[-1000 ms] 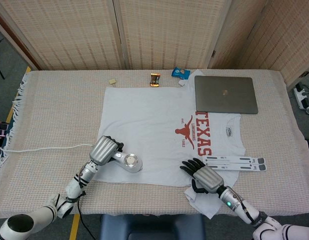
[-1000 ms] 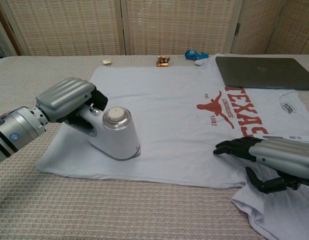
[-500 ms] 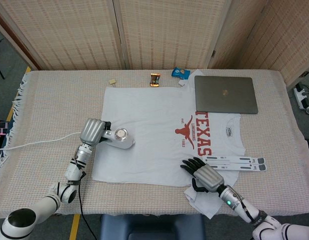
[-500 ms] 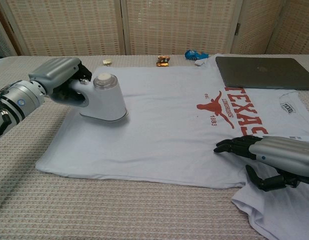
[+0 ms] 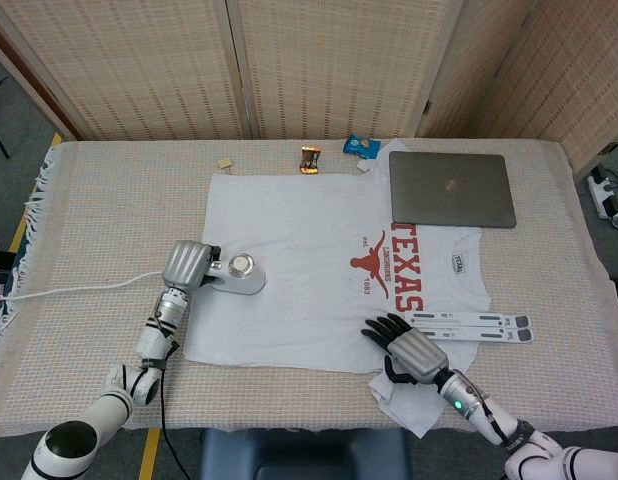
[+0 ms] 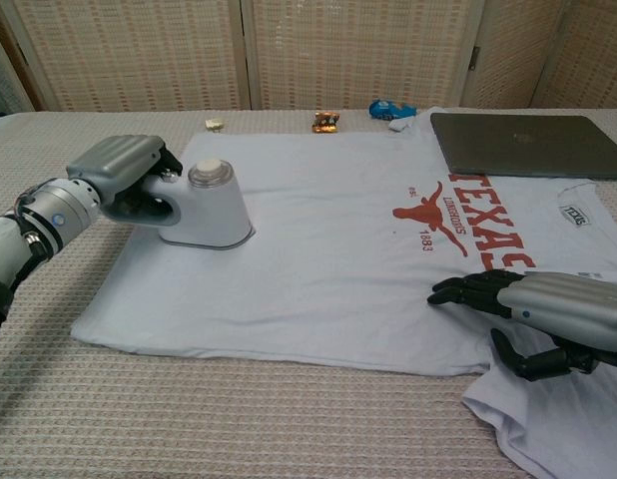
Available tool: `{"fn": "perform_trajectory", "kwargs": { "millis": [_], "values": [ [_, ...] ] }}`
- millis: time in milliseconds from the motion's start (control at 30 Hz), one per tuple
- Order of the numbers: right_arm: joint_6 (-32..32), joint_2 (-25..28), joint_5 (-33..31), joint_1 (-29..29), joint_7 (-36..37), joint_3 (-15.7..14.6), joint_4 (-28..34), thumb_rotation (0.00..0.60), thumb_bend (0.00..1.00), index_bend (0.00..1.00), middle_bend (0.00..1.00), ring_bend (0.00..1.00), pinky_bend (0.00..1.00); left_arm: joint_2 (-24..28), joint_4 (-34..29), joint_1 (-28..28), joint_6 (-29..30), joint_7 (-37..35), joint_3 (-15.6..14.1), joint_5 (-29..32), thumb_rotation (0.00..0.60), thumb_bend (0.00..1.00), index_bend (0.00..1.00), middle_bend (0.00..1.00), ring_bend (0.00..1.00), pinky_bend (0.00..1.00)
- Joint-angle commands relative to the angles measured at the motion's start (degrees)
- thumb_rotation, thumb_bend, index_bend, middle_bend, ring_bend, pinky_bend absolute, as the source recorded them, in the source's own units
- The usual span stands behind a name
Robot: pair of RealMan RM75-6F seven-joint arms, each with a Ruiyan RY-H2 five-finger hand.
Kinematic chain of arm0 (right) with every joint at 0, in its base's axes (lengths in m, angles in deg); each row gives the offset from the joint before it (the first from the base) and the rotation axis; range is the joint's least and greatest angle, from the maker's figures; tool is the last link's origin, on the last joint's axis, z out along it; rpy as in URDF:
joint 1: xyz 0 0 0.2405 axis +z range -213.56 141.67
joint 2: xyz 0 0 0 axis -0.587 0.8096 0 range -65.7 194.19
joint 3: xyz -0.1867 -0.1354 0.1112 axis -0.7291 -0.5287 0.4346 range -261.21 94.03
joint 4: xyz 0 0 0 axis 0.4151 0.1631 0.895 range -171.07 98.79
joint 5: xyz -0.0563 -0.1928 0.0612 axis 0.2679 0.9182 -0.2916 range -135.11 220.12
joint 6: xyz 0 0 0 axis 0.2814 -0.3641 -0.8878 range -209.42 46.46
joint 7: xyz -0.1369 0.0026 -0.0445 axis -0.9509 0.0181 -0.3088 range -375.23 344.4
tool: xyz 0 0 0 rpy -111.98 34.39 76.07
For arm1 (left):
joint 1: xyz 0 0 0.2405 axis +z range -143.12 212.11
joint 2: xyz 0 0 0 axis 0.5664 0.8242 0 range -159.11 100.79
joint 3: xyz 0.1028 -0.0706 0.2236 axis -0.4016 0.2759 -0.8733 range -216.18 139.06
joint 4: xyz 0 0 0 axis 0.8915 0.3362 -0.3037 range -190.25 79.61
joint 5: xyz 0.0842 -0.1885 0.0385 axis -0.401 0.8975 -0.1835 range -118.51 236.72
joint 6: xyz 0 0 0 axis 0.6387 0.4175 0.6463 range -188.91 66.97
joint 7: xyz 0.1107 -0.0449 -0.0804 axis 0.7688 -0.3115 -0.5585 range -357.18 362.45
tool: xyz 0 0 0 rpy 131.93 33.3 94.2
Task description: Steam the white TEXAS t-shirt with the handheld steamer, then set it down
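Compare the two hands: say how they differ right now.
The left hand grips the steamer by its handle at the t-shirt's left edge; the right hand holds nothing. The left hand's fingers are curled; the right hand's lie spread flat on the shirt's lower right. Both are silver-backed with dark fingers.

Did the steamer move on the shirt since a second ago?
Yes. The steamer, gripped by the left hand, went from near the t-shirt's front hem toward its left edge, farther up the table and farther from the TEXAS print.
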Motion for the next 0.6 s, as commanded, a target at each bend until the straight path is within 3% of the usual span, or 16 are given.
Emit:
{"fn": "perform_trajectory", "kwargs": {
  "millis": [33, 300, 600],
  "values": [
    [0.0, 0.0, 0.0, 0.0, 0.0, 0.0, 0.0, 0.251, 0.85, 0.00, 0.00, 0.00, 0.00, 0.6, -0.9, 1.2, 2.2, -0.8, -1.6, -1.7, 0.600, 0.40, 0.91, 1.00, 0.90, 0.76],
    [0.1, 0.0, 0.1, 0.1, -0.4, 0.0, 0.4, 0.249, 0.85, 0.00, 0.00, 0.00, 0.00, 3.2, -5.1, 3.5, 7.0, -0.6, -5.1, -5.4, 0.600, 0.40, 0.91, 1.00, 0.90, 0.76],
    [0.4, 0.1, 0.1, 0.0, -0.9, 0.1, 0.9, 0.251, 0.85, 0.00, 0.00, 0.00, 0.00, 8.5, -14.2, 5.8, 9.9, 2.3, -9.2, -9.4, 0.600, 0.40, 0.91, 1.00, 0.90, 0.76]
  ]
}}
